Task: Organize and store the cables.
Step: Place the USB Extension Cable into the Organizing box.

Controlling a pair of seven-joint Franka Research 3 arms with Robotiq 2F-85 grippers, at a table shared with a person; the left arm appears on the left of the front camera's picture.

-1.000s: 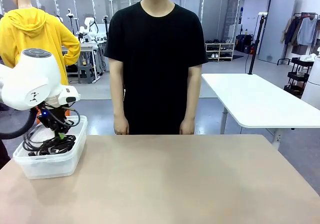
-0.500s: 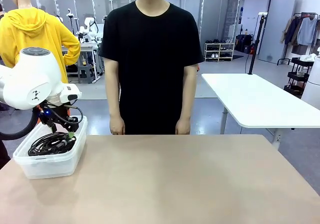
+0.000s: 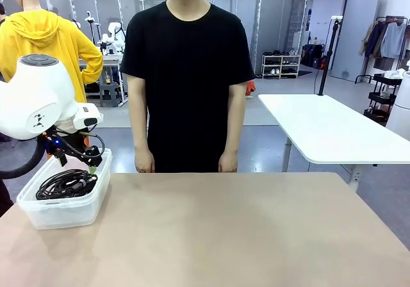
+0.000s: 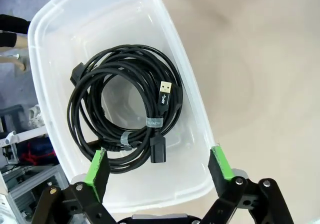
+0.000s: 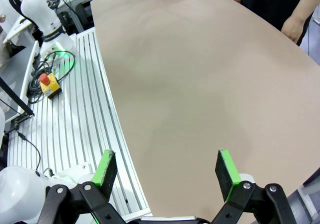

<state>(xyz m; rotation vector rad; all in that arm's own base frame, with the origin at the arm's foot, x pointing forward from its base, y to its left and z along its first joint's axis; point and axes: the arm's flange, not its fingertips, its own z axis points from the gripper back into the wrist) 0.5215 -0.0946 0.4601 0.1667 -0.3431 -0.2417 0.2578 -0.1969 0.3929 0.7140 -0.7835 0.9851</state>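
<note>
Glossy black cables [image 4: 125, 114] coiled round in clear plastic bin [image 4: 195, 119] at desk's [image 3: 243, 229] 9 o'clock; left tool [image 4: 157, 166] released above; right tool [image 5: 163, 170] released, nothing between pads.

From my seat the bench [image 3: 256, 236] lies bare and open across its middle, right and near parts, so I can sweep either tool over it freely. The one obstacle on it is the clear bin [image 3: 64, 213] at the far left corner, with the cables [image 4: 125, 114] coiled in its bottom. My left tool [image 4: 159, 166] hangs over the bin with its jaws spread wide, nothing between them. At the far edge the person's hands [image 3: 144, 164] hang close to the bench, blocking that side.
</note>
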